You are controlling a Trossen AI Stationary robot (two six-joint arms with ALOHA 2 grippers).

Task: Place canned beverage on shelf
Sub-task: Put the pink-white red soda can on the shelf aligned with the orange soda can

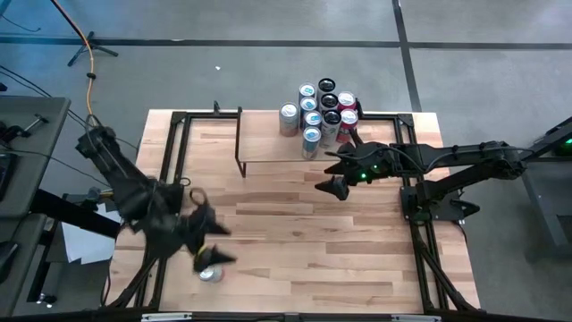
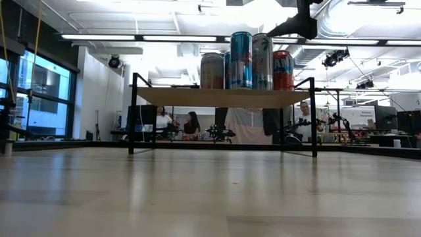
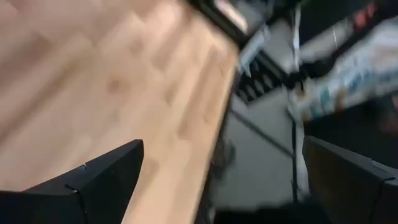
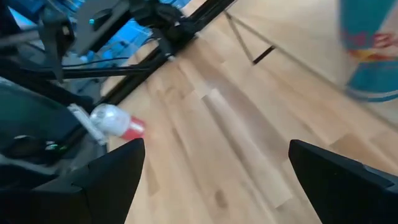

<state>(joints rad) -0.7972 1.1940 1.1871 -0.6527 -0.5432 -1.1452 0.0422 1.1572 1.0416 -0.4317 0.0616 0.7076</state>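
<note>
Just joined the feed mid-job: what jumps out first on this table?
A tight cluster of tall drink cans crowds the right end of the low wood-topped shelf with black legs at the table's far edge. One silver-and-red can stands upright near the front edge, right beside the open left gripper; the open right gripper hangs just before the shelf.

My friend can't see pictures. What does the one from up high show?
A bunch of drink cans stands on the right end of a small shelf at the back of a wooden table. The right tool hovers open near them; the left tool hangs open above one can standing near the front edge.
</note>
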